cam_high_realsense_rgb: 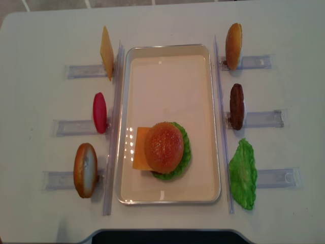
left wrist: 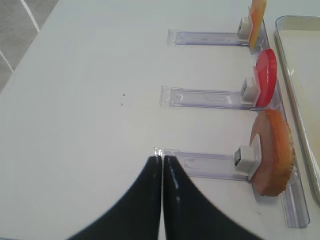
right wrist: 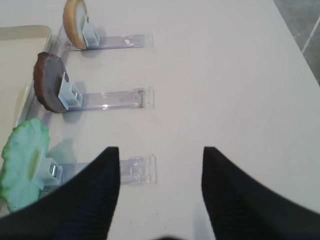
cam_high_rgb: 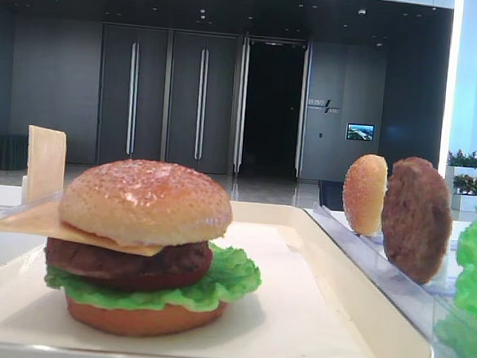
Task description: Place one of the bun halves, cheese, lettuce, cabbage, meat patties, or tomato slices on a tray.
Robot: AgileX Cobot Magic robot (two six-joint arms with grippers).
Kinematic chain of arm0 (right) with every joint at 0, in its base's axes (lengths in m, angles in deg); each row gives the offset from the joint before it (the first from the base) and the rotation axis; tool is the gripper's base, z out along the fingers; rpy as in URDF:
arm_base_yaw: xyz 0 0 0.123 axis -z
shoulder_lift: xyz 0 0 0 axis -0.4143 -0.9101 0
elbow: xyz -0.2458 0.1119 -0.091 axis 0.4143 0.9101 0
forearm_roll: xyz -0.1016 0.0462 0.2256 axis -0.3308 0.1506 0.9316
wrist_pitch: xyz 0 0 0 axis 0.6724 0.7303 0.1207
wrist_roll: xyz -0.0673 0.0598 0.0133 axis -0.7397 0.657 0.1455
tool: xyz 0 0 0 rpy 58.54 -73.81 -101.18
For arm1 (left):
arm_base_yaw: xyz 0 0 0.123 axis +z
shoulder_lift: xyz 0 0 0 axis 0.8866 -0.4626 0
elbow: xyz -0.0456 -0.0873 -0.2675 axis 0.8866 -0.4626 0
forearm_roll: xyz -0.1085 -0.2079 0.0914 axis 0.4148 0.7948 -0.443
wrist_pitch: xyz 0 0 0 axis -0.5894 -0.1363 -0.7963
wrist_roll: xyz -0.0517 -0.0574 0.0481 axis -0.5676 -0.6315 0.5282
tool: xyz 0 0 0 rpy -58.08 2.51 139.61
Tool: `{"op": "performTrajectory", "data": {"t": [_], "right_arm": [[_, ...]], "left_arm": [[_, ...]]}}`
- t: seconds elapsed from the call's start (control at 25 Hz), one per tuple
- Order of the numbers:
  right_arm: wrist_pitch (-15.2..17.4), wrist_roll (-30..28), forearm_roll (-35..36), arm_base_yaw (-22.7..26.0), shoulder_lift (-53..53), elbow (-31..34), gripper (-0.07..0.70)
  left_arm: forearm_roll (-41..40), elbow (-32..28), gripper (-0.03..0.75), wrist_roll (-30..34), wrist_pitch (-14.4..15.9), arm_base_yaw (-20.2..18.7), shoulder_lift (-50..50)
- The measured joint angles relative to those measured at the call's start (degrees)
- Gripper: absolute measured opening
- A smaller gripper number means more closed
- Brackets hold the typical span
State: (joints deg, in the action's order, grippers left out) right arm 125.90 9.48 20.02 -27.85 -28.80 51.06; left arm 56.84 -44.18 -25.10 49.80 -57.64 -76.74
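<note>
The right gripper (right wrist: 160, 165) shows only in its own wrist view, jaws spread wide and empty over bare table (right wrist: 225, 75); ahead of the left jaw a lettuce leaf (right wrist: 22, 162) stands clipped in a clear rack (right wrist: 137, 170), beyond it a patty (right wrist: 47, 82), and farthest a pale bun half (right wrist: 74, 22), each upright on its own rack. The left gripper (left wrist: 162, 165) likewise appears only in the left wrist view, jaws pressed together with nothing between them; just ahead and to their right an orange-brown bun half (left wrist: 275, 152) stands on edge in a rack, then a red slice (left wrist: 266, 77), then the edge of a cheese slice (left wrist: 257, 20) at the top. Neither gripper shows in the overhead view, which alone lays out the whole arrangement: the white tray (cam_high_realsense_rgb: 170, 56) lies between the two rows of racks, and in its near half sits a stacked burger. The low front view gives the stack's layers, which the overhead hides: a bun bottom (cam_high_rgb: 143, 318), lettuce, a dark patty, a cheese square (cam_high_rgb: 31, 222) jutting out to the left, and the domed sesame bun top (cam_high_rgb: 147, 201) resting on it all. The rest of the tray floor is bare. In that low view the spare bun and patty stand upright to the right of the tray.
</note>
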Motion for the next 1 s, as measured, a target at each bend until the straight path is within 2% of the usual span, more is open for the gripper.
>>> {"op": "performTrajectory", "data": {"t": [1.0], "right_arm": [[0.3,0.2,0.0,0.0,2.8,0.3,0.386]], "left_arm": [[0.0,0.0,-0.002,0.0,0.0,0.0,0.0]]}}
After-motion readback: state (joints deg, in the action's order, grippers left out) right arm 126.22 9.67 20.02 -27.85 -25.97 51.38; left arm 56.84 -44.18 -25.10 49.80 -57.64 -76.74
